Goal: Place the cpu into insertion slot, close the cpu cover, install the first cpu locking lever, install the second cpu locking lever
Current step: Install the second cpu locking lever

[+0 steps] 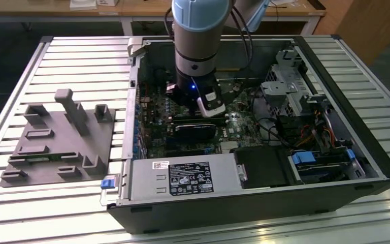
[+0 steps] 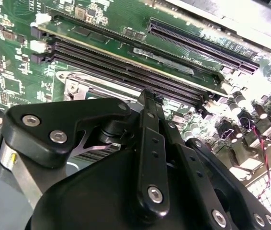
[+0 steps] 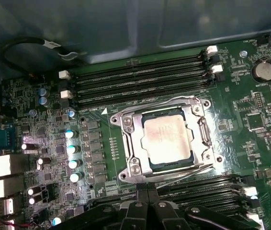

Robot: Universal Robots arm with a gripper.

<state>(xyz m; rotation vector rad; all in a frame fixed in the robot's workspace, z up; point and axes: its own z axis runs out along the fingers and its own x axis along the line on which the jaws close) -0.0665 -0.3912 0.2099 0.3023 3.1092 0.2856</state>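
Silvery cpu (image 3: 167,139) seated under cover, just beyond claw (image 3: 147,191)

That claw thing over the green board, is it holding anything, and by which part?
Nothing is held: the gripper has its jaws closed together, empty, beside the cpu seated in its socket.

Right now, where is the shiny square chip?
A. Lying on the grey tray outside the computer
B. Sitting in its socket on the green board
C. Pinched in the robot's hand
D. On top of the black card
B. In the first wrist view the cpu lies flat inside the insertion slot, with the cpu cover framing it on the green board, and nothing is gripping it.
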